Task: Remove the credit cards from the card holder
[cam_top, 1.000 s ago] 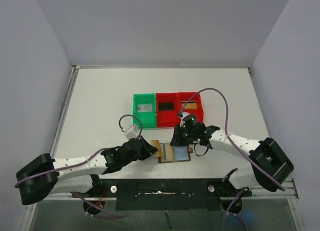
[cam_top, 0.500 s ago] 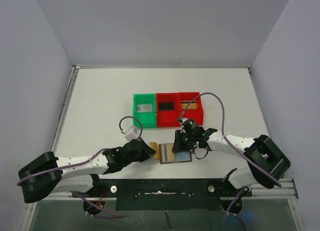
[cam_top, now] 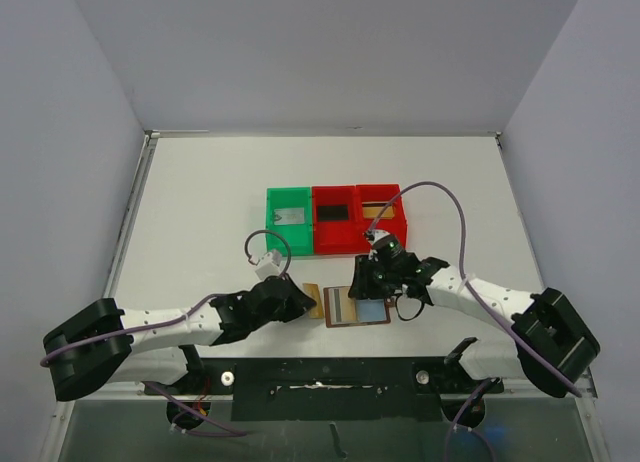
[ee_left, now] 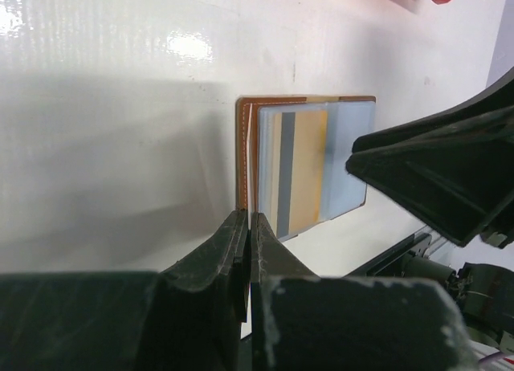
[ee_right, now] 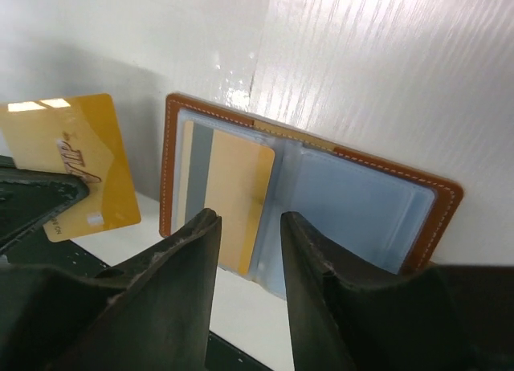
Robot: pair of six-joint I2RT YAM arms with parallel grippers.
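The card holder (ee_right: 353, 198) has its far edge partly hidden behind the right gripper (ee_right: 250, 222).

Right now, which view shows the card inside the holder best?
Right wrist: the card, gold with a grey stripe, sits large and close in the open holder. Left wrist shows it slanted and smaller; the top view shows only a tiny striped patch.

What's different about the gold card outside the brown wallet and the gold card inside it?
The outside gold card sits beside the card holder, while the inside gold card is tucked into the holder's open pockets. The outside card shows curly writing on plain gold, and the inside card shows a grey stripe near one edge. Both are gold rectangles of similar shape.
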